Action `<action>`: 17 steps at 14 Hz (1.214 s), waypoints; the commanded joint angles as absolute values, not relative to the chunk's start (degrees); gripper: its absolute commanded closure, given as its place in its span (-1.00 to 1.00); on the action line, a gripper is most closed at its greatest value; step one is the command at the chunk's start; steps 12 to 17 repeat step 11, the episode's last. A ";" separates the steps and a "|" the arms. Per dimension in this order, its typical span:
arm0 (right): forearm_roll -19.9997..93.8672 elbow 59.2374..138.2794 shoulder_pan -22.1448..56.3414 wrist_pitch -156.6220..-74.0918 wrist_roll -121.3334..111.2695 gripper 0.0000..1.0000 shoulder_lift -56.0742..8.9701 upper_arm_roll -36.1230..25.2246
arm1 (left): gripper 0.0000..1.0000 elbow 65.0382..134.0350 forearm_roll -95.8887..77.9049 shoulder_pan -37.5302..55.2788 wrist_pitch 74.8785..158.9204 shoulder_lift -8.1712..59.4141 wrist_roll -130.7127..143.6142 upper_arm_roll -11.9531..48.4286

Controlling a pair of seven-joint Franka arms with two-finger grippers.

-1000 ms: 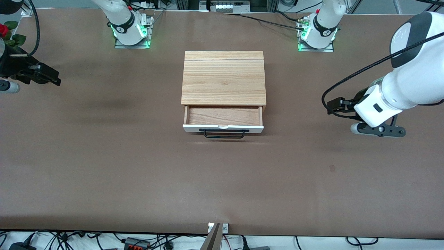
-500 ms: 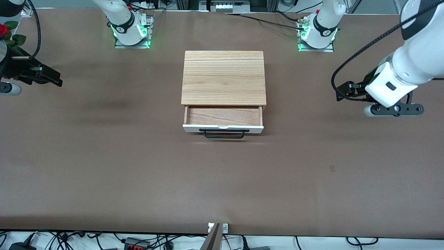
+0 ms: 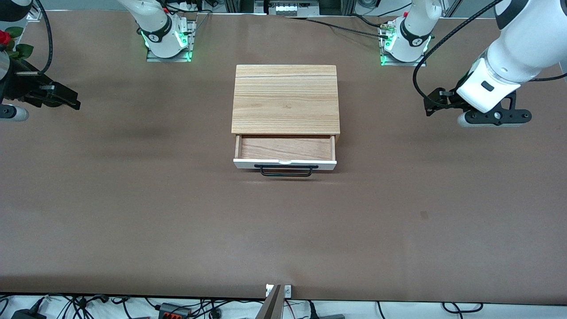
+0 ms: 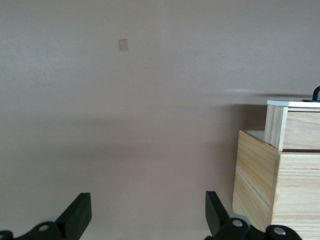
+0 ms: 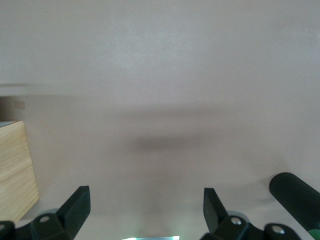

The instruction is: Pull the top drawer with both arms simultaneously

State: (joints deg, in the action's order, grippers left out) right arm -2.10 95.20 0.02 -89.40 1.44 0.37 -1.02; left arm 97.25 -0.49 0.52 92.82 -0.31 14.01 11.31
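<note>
The light-wood box stands mid-table. Its top drawer is pulled out and shows a pale wood inside, a white front panel and a black bar handle. No gripper touches it. My left gripper hangs open and empty over bare table toward the left arm's end. Its wrist view shows the open left gripper, the box's side and the drawer sticking out. My right gripper is open and empty over the right arm's end, and the right wrist view shows the open right gripper and a box corner.
Both arm bases glow green along the table edge farthest from the front camera. A red rose sits at the right arm's end. A small patch marks the table. A black cylinder shows in the right wrist view.
The left arm has swung its gripper back toward its own base, away from the drawer's line. The right gripper has barely shifted. The drawer has not moved.
</note>
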 commanded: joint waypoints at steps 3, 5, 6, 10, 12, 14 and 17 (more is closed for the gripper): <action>-1.32 93.78 -0.26 -88.07 2.29 -1.00 -0.09 -0.62 | -1.00 99.84 0.53 0.26 94.57 -2.37 13.01 11.60; -1.32 93.78 -0.26 -88.15 2.37 -1.00 -0.18 -0.70 | -1.00 99.76 0.09 0.26 94.57 -2.20 12.92 11.43; -1.32 93.78 -0.26 -88.07 2.29 -1.00 -0.09 -0.62 | -1.00 99.76 0.09 0.26 94.57 -2.11 12.92 11.43; -1.32 93.78 -0.35 -88.07 1.41 -1.00 -0.18 -0.70 | -1.00 99.67 0.09 0.26 94.57 -2.02 12.92 11.34; -1.32 93.78 -0.26 -88.07 1.41 -1.00 -0.18 -0.70 | -1.00 99.67 0.09 0.26 94.57 -2.02 13.01 11.34; -1.32 93.78 -0.26 -88.07 1.41 -1.00 -0.18 -0.70 | -1.00 99.67 0.09 0.26 94.57 -2.02 13.01 11.34; -1.32 93.78 -0.26 -88.07 1.41 -1.00 -0.18 -0.70 | -1.00 99.67 0.09 0.26 94.57 -2.02 13.01 11.34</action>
